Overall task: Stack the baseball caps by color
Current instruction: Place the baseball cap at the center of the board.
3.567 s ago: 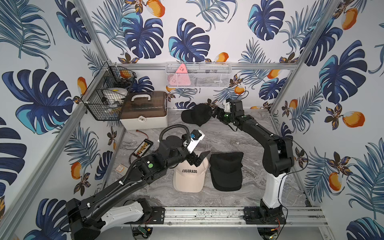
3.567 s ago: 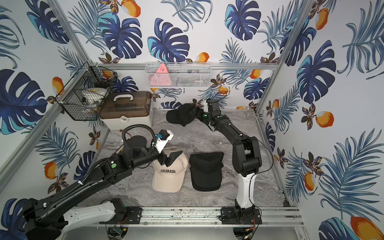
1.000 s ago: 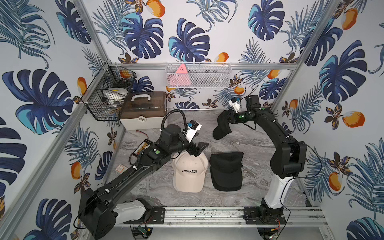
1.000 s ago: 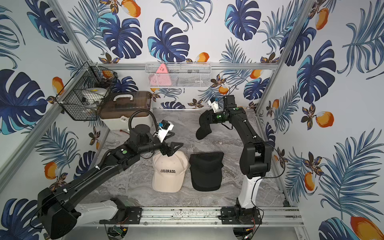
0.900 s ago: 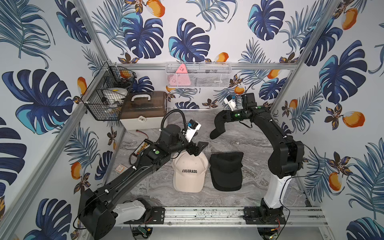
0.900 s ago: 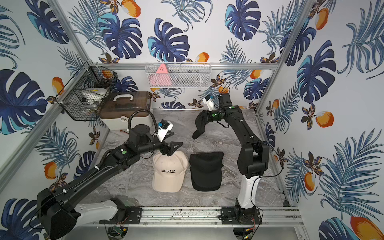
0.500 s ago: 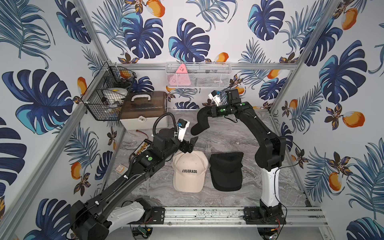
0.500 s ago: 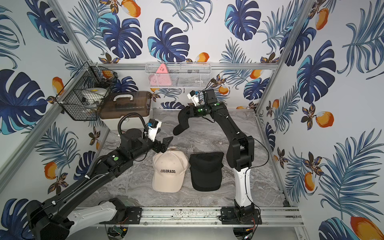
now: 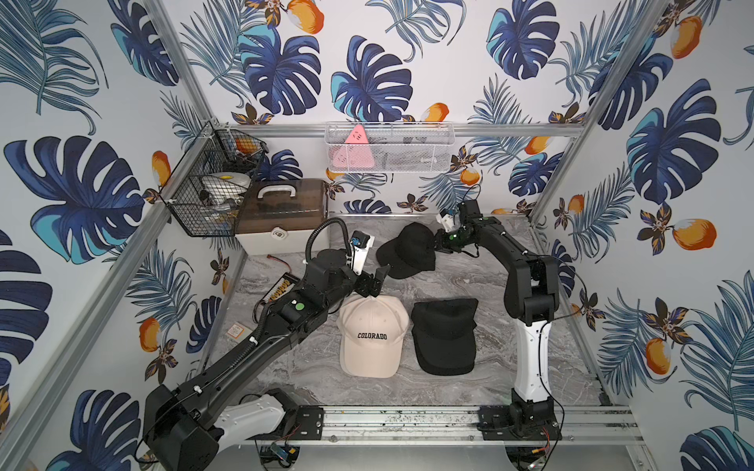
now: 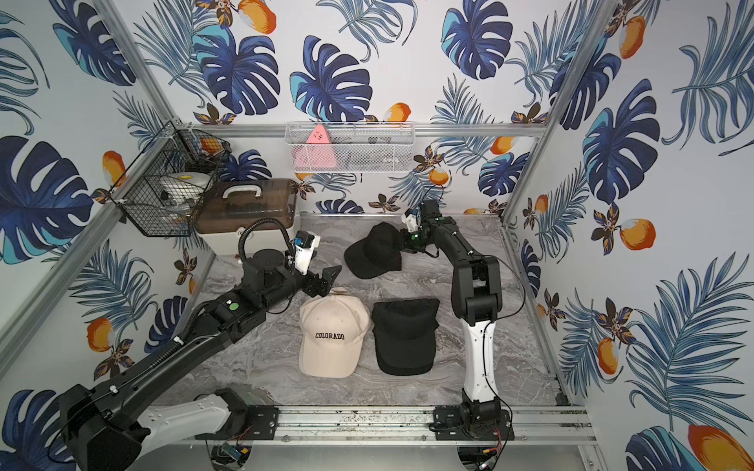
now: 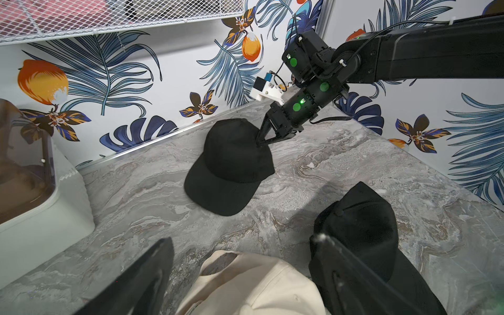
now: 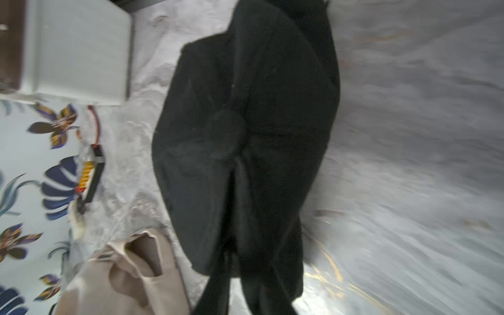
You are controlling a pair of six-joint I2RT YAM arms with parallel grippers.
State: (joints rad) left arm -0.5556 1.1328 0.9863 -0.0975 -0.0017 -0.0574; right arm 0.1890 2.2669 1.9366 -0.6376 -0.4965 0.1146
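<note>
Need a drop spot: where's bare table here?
Free: marble table between lone black cap and black stack; front strip before the rail. Crowded: left hand by cream stack rear; right hand at the lone black cap.

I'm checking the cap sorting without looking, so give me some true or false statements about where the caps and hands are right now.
The cream cap reads COLORADO. True.
The left hand grips the cream cap. False: it hangs open and empty just above it.
The front black cap lies right beside the cream cap. True.
The back black cap is stacked on the front one. False: it lies apart on the table, with the right hand at its crown.
</note>
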